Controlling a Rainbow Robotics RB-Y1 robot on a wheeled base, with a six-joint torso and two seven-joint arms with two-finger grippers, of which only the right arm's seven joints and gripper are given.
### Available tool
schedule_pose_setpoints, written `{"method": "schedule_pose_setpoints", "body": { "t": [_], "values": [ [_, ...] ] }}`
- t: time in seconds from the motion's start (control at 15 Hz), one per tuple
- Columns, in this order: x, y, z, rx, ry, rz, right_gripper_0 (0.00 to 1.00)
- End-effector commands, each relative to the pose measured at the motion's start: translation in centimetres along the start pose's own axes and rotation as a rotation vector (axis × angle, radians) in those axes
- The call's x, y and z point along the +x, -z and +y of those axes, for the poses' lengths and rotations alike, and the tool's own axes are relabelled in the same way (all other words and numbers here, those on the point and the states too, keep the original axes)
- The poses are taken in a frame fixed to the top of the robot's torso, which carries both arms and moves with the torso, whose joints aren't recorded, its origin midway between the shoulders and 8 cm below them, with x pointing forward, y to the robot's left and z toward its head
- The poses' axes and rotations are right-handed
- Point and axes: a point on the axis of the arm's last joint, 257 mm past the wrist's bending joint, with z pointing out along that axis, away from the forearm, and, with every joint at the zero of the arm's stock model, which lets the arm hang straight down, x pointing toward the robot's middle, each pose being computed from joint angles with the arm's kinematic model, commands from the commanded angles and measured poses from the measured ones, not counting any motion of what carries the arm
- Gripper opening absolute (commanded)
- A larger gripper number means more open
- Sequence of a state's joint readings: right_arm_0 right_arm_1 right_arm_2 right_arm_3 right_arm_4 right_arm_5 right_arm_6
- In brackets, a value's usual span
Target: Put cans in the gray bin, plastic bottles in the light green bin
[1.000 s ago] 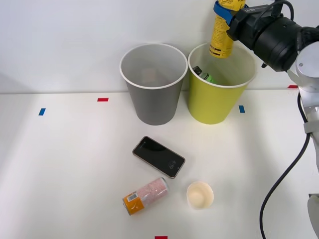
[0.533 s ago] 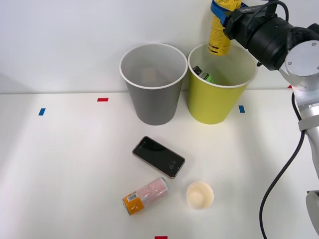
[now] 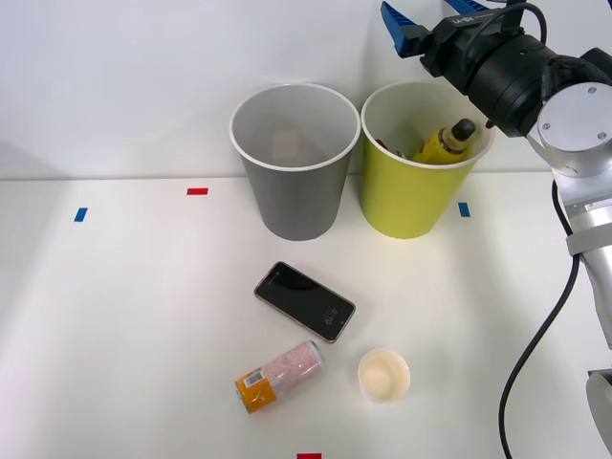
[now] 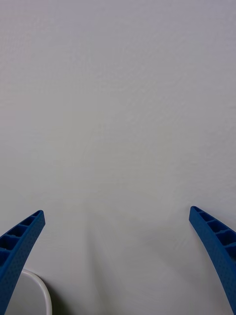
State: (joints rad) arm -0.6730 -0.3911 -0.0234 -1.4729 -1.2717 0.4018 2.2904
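My right gripper (image 3: pixel 421 8) (image 4: pixel 116 210) hangs open above the back rim of the light green bin (image 3: pixel 406 201), with nothing between its blue fingers (image 4: pixel 19 241). A yellow-labelled plastic bottle (image 3: pixel 442 143) with a black cap lies slanted inside that bin, against its right wall. Beside it on the left stands the gray bin (image 3: pixel 295 186), its pale inside showing. On the table nearer to me, a pink speckled can (image 3: pixel 279 376) with an orange end lies on its side.
A black smartphone (image 3: pixel 305 301) lies flat between the bins and the can. A cream paper cup (image 3: pixel 383 374) stands just right of the can. Small red and blue tape marks dot the white table (image 3: pixel 115 316). A white wall rises close behind the bins.
The gripper has opened and let go of the yellow bottle, which has dropped into the light green bin. The gripper has stayed above the bin.
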Motion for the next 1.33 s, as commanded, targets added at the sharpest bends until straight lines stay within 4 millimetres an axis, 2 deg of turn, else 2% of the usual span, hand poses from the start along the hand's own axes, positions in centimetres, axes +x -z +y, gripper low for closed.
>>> {"method": "schedule_pose_setpoints", "body": {
  "t": [0.07, 0.2, 0.4, 0.53, 0.73, 1.13, 1.33],
  "values": [
    [0.6, 1.7, 1.2, -0.019, 0.02, -0.004, 1.0],
    [1.0, 3.1, 2.7, -0.039, 0.037, -0.008, 1.0],
    [2.2, 6.6, 4.1, -0.051, 0.067, -0.005, 1.0],
    [2.6, 9.7, 5.0, -0.058, 0.087, -0.001, 1.0],
    [3.4, 15.8, 6.0, -0.037, 0.119, 0.016, 1.0],
    [5.6, 26.4, 7.1, 0.101, 0.101, 0.071, 1.0],
    [6.4, 29.6, 6.3, 0.203, 0.167, 0.09, 1.0]
  ]
}}
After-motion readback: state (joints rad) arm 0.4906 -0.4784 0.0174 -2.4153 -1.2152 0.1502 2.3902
